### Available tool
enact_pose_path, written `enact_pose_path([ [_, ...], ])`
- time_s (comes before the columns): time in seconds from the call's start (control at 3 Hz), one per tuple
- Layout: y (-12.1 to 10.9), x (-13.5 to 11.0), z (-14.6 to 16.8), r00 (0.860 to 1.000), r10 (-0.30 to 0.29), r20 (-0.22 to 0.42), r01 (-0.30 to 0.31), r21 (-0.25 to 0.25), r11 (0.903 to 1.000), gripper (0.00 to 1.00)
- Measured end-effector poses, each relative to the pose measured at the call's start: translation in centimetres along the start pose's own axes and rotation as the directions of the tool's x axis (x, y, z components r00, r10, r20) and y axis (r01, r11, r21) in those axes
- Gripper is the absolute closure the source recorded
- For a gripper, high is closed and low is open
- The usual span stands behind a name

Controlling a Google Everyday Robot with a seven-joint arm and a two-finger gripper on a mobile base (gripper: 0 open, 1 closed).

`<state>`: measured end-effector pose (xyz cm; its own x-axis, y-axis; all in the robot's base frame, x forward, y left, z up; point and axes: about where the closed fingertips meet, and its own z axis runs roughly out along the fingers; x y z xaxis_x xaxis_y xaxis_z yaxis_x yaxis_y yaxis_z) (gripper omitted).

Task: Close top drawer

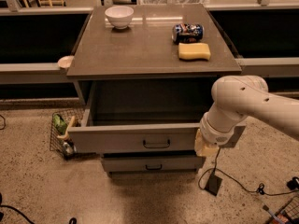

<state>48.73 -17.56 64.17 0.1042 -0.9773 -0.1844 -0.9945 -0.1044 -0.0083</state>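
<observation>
The top drawer (135, 138) is pulled far out of the grey-brown cabinet. Its wide flat front carries a small dark bar handle (156, 144) at the centre, and its inside looks dark and empty. My white arm reaches in from the right. The gripper (205, 148) sits at the right end of the drawer front, low down, against or just in front of the panel. The fingers show below the arm's wrist.
A lower drawer (152, 164) with a like handle sits under the top one. On the cabinet top (140, 45) stand a white bowl (119, 16), a can (188, 32) and a yellow sponge (194, 51). A wire basket (63, 133) stands at the left. A cable (233, 181) lies on the floor at the right.
</observation>
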Motion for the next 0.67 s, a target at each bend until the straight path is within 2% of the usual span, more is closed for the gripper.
enact_pose_path([
  [0.33,-1.2,0.9,0.4,1.000,0.000,-0.009,0.000,0.033,0.9994,1.00],
  [0.67,-2.3,1.8,0.5,0.998,0.013,0.055,-0.016,0.057,0.9983,0.82],
])
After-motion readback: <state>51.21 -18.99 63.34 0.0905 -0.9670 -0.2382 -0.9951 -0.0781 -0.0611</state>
